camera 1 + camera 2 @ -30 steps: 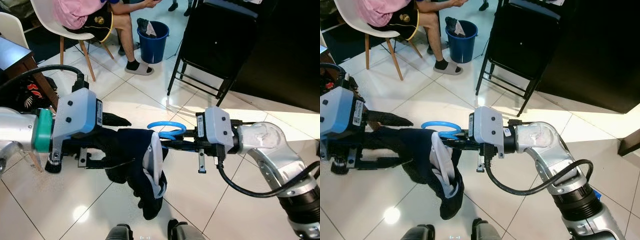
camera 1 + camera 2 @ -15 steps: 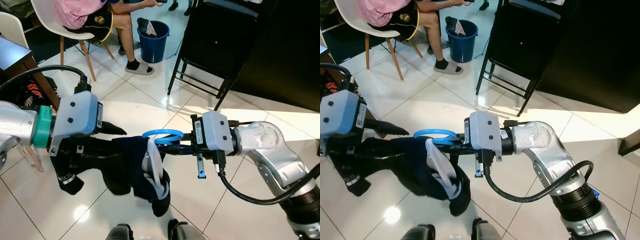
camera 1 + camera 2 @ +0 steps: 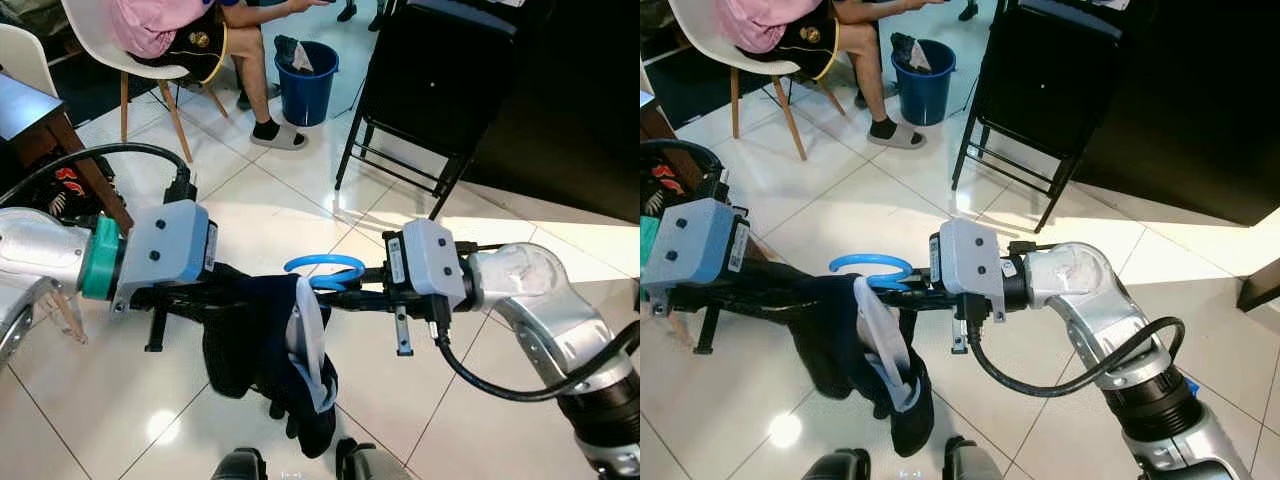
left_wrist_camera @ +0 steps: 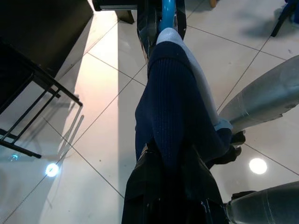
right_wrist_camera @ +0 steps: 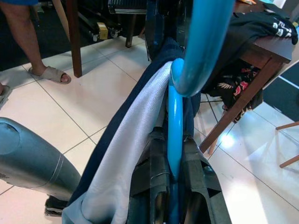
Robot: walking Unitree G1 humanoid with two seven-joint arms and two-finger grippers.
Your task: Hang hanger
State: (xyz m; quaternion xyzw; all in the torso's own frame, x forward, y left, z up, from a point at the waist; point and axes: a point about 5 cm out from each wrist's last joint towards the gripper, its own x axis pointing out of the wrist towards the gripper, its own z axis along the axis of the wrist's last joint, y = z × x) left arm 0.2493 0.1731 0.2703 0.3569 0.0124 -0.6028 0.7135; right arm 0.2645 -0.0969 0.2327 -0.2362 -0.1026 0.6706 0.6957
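Blue bucket (image 3: 306,83), black folding chair (image 3: 440,90)

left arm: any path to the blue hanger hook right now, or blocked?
Probably not directly. The left gripper is shut on the navy garment, which drapes over the hanger between the two arms, and the right gripper already clamps the hanger beside the hook.

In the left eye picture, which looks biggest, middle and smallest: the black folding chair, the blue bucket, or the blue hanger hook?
1. Black folding chair, by far.
2. Blue bucket.
3. Blue hanger hook, looking only slightly smaller though nearer the camera, so that ranking is unsure.
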